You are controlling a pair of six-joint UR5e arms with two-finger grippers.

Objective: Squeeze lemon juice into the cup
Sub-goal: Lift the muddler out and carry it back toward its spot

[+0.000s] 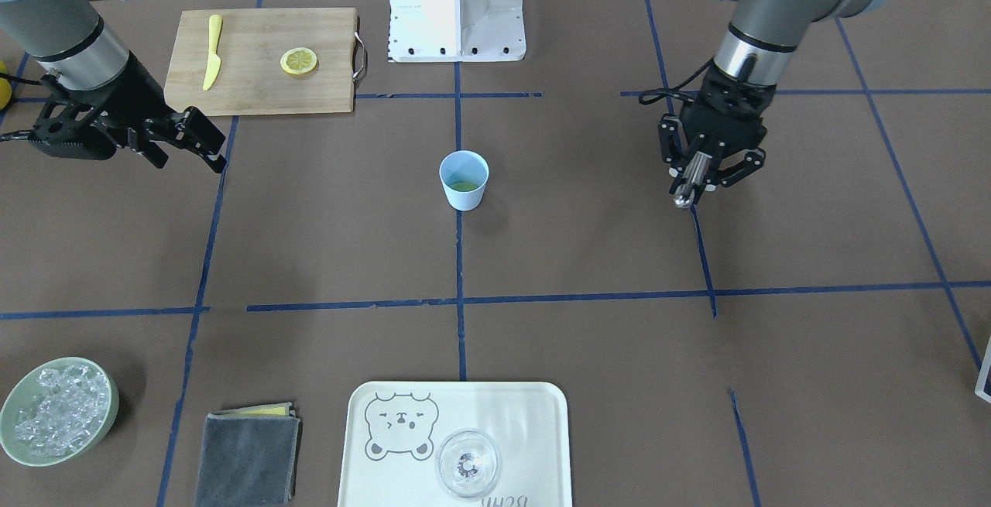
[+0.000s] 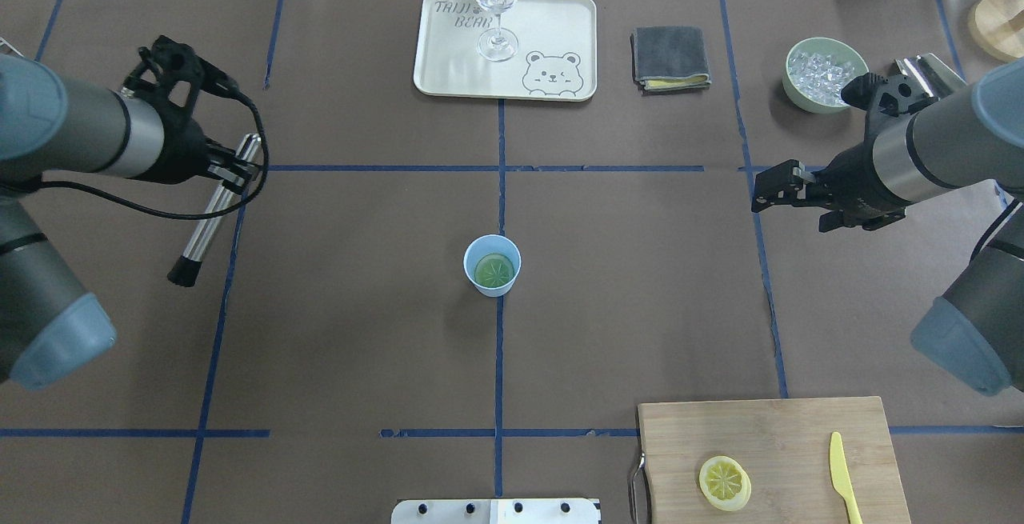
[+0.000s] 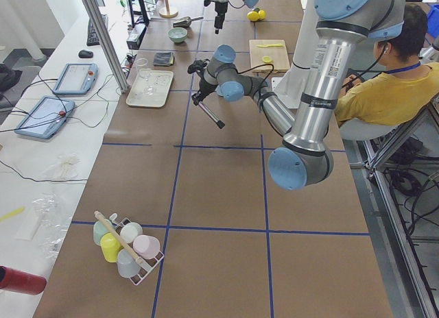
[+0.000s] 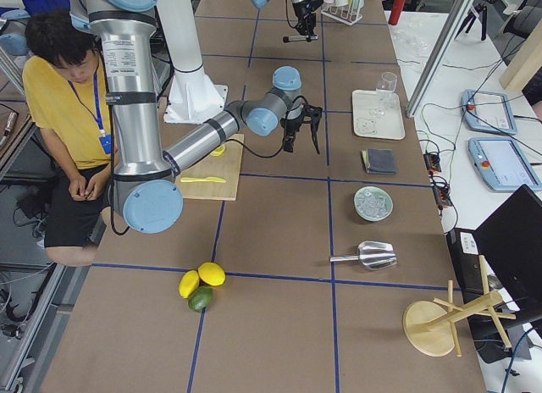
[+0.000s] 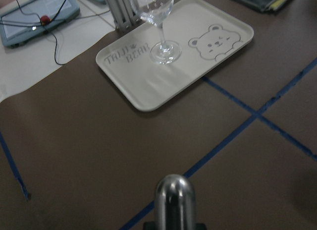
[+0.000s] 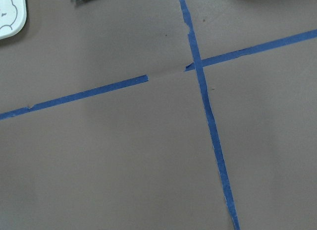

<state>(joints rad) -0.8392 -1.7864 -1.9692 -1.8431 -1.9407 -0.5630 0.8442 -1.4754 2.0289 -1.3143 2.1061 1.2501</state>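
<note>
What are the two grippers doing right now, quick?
Left gripper: closed on a metal rod with a black tip.
Right gripper: open, holding nothing.

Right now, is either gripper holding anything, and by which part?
The left gripper clamps the metal rod near its silver end, black tip pointing away. The right gripper holds nothing.

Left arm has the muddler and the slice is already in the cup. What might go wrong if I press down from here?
1. The cup stands free, and the right end effector is open and far off, so pressing on the lemon slice may tip or slide it.
2. The left end effector grips the muddler near its top and tilted, so it could strike the rim or slip.
</note>
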